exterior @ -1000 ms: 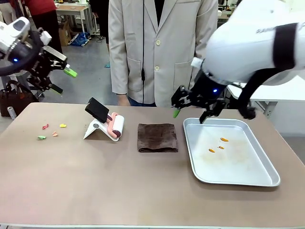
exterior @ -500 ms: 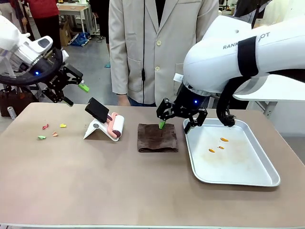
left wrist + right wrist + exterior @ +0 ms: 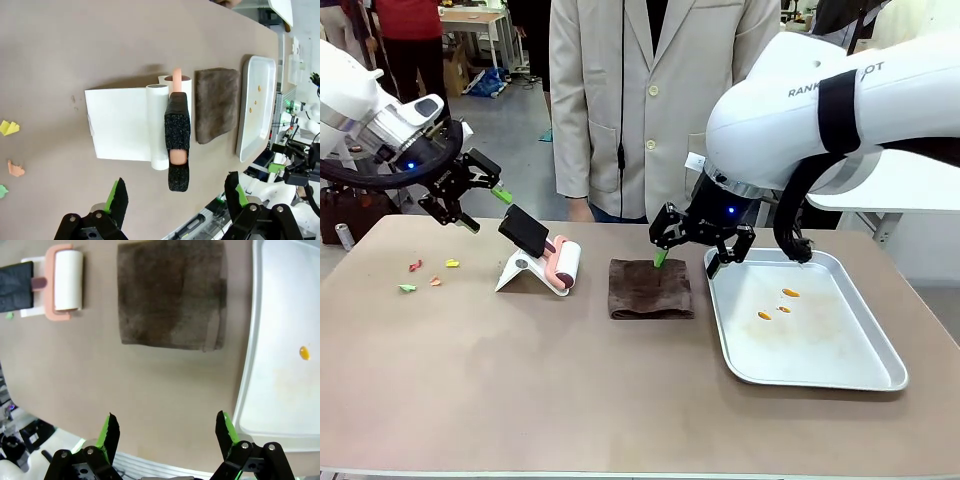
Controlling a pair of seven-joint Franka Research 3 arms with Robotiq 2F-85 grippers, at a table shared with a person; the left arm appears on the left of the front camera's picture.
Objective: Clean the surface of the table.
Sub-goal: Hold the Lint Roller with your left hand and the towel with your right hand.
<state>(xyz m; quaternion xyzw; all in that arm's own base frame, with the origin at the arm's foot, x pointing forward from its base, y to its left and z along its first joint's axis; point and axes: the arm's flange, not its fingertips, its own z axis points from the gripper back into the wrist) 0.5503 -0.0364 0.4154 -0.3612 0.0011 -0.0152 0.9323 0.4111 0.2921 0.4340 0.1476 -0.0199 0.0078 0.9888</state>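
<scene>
Zero cleaning done on table point(image 3: 520, 380) yet.
Left gripper point(image 3: 485, 210), right gripper point(image 3: 686, 262): wide open, empty; scraps point(image 3: 425, 275) at left, roller point(image 3: 565, 265), cloth point(image 3: 650, 288) untouched.

Lint roller point(image 3: 563, 265), brown cloth point(image 3: 651, 288), tray point(image 3: 820, 345), paper scraps point(image 3: 408, 288)

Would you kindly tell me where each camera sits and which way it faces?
Front view: fixed between the arms, facing across the table at the person; left gripper and right gripper show, open.
Left wrist view: above the table, looking down on the lint roller; its own fingers show.
Right wrist view: looking down on the brown cloth beside the metal tray; own fingers show.
Shared: both wrist views show roller, cloth, tray.
</scene>
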